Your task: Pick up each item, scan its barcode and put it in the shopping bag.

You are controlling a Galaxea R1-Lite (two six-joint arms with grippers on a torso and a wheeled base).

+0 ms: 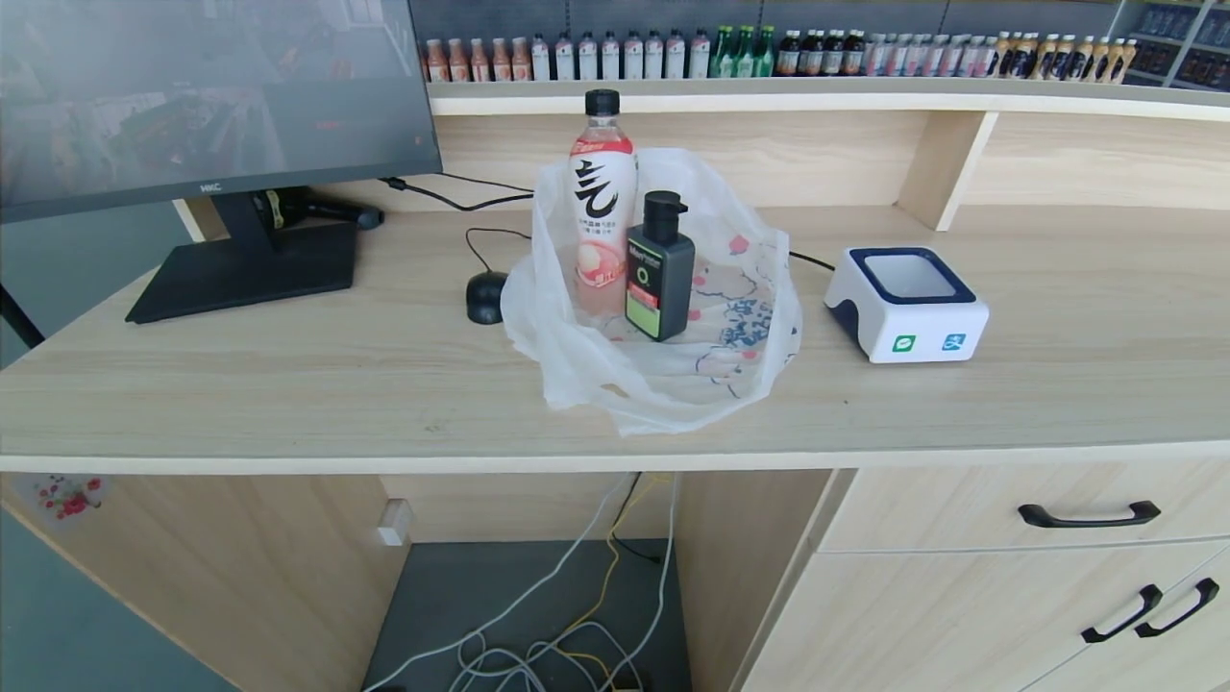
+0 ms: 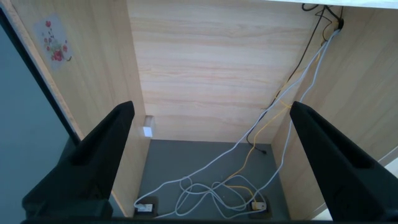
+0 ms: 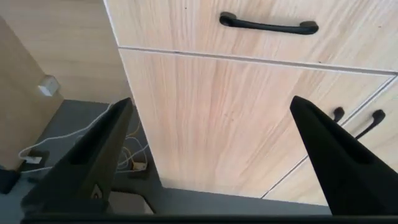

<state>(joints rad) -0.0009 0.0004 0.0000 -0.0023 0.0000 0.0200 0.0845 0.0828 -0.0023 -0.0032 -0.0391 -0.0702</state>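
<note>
My left pincer [image 2: 211,107] hangs spread wide before the cables [image 2: 217,186] under the desk [image 1: 288,375]. My right pincer [image 3: 211,101], also apart, faces the drawer fronts [image 3: 249,106]. The pink drink bottle [image 1: 602,202] and black pump bottle [image 1: 660,274] stand upright in the shopping bag [image 1: 663,384]. The barcode scanner [image 1: 905,306] sits near on its right.

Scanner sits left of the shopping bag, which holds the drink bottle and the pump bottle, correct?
No: in the head view the scanner is right of the shopping bag. The drink bottle and pump bottle do stand in the bag.
</note>
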